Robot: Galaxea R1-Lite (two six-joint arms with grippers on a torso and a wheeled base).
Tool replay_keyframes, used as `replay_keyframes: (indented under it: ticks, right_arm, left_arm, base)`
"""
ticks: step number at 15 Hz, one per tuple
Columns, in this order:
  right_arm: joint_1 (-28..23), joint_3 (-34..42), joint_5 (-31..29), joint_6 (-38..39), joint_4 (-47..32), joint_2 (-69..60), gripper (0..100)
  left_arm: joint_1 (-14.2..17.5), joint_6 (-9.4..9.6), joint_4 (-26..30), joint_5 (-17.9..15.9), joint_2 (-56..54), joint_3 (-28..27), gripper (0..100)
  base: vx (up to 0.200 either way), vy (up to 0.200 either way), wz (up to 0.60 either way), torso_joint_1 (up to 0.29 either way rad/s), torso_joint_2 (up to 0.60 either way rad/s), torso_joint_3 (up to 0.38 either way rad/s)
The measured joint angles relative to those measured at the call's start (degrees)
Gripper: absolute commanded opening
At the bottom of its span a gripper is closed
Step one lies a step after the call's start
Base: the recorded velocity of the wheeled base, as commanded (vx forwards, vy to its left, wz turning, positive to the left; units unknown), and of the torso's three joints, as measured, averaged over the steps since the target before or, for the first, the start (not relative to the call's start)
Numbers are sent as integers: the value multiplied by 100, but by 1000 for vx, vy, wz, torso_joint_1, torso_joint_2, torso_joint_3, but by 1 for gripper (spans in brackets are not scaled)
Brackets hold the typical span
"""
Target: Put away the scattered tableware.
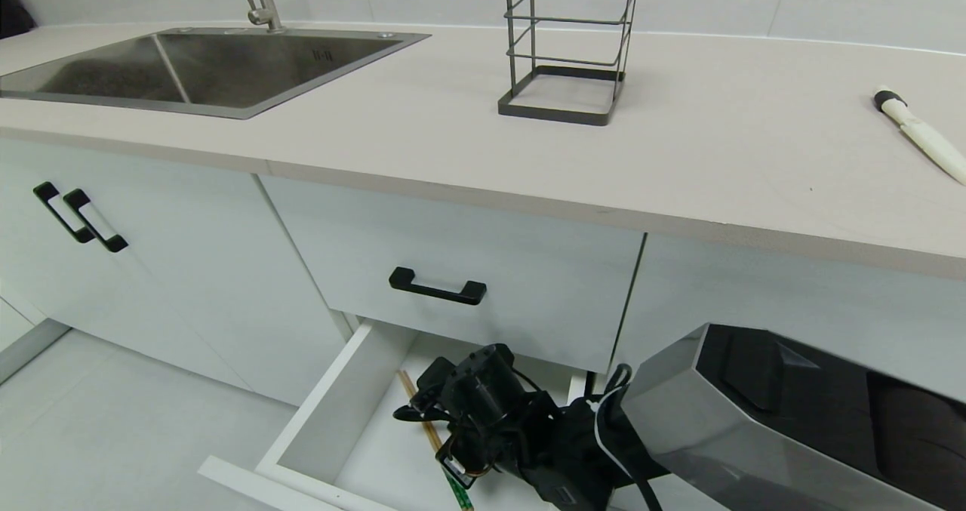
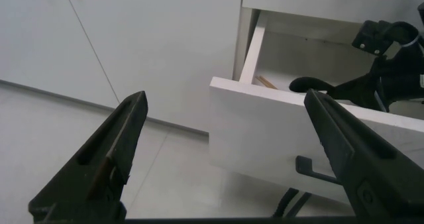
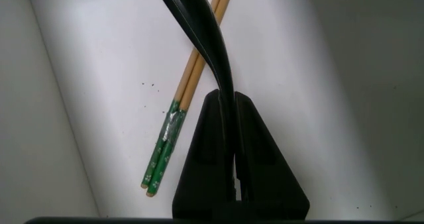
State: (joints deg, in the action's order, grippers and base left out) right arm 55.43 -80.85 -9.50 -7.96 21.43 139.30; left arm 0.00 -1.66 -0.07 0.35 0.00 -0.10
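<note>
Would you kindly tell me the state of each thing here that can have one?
lower drawer: pulled open.
upper drawer: shut.
cabinet doors: shut.
right gripper: shut on the black spoon, inside the lower drawer.
black spoon: held by its handle.
chopsticks: lying side by side on the lower drawer's floor.
left gripper: open, outside the drawer front.
wire rack: upright on the counter.
cream-handled utensil: lying on the counter.
</note>
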Motion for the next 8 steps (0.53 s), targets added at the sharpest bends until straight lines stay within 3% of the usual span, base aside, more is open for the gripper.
replay_keyframes:
  ticks: [7, 8]
  right_arm:
    - [-9, -24, 101, -18, 43, 107, 0]
    - [-9, -24, 182, -33, 35, 111, 100]
  left_arm:
    - [0, 2, 0, -4, 0, 0, 100]
    - [0, 2, 0, -4, 0, 0, 100]
  base:
    - [0, 0, 0, 0, 0, 0]
    - [0, 0, 0, 0, 0, 0]
